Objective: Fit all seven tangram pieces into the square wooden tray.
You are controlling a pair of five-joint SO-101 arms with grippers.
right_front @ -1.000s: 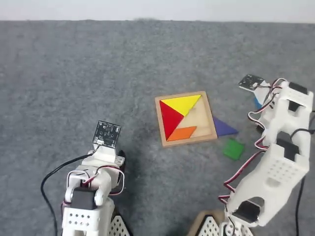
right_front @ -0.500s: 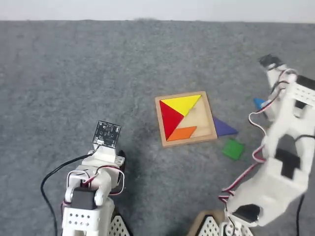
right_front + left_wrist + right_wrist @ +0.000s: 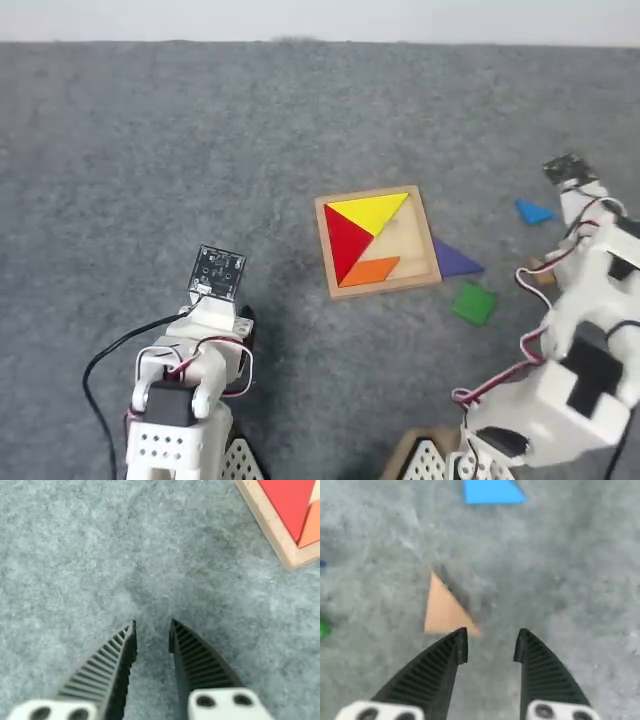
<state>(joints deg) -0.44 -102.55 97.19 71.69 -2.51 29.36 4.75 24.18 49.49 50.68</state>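
Tan triangle (image 3: pixel 445 611): flat on the grey table cover (image 3: pixel 200 150), well apart from the tray (image 3: pixel 428 233), on the far side of the green square (image 3: pixel 473 302) from it.
Tan triangle to right gripper (image 3: pixel 490 645): just ahead of the fingertips but off the centre line, toward the green square's side. 1 corner sits right at 1 fingertip, and the gap between the fingers faces bare cover.
Long edge: runs slantwise from the far point back to that near corner, facing the finger gap; the 2 short edges meet on the side away from the gap.
Right gripper state: parted moderately, holding nothing, low over the cover.
What the move calls for: in my judgement a small sideways shift toward the triangle, so the fingers straddle it.
Nearer arm: the right one, plainly. The left gripper (image 3: pixel 151 630) hangs on the opposite side of the tray, fingers parted somewhat less than the right's and holding nothing.
Other loose pieces: blue triangle (image 3: pixel 492 491) farther ahead of the right gripper; purple triangle (image 3: pixel 456 260) touching the tray's outer edge.
Tray: 3 pieces in, yellow (image 3: pixel 370 211), red (image 3: pixel 345 243) and orange (image 3: pixel 370 270); 4 out.
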